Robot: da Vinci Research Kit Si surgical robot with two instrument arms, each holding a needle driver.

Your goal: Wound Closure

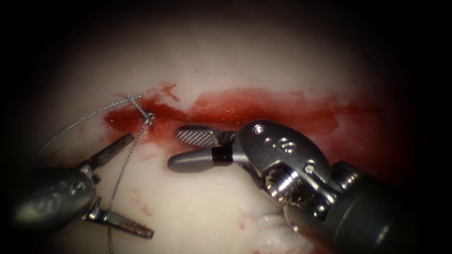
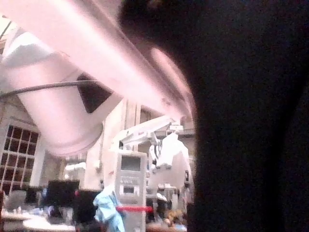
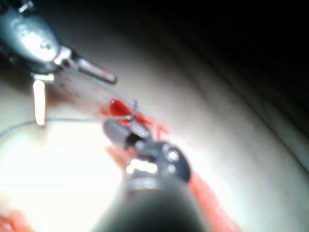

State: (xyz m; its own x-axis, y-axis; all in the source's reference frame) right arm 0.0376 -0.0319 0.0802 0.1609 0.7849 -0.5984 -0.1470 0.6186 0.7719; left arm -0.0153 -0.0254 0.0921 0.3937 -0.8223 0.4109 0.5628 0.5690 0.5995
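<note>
1. Red fluid (image 1: 263, 106) lies in a long band along the cut (image 1: 160, 113) across the pale tissue (image 1: 197, 207).
2. Grey thread (image 1: 123, 169) is tied into a small knot (image 1: 149, 116) at the left end of the cut. One strand runs from the knot away to the left in a curve; another drops down from the knot.
3. The left hand (image 1: 128, 184) sits below and to the left of the knot with its jaws spread wide apart. The strand dropping from the knot passes between the two jaws, and they close on nothing.
4. The right hand (image 1: 186, 148) lies just right of the knot, below the band of fluid, tips pointing toward the knot. Its jaws are parted and grip nothing; the ribbed inner face of the upper jaw shows.
5. In the right wrist view the right hand (image 3: 123, 130) sits beside the knot (image 3: 135, 112), with the left hand (image 3: 72, 87) spread open beyond it.
6. I cannot make out the needle anywhere near the cut.
</note>
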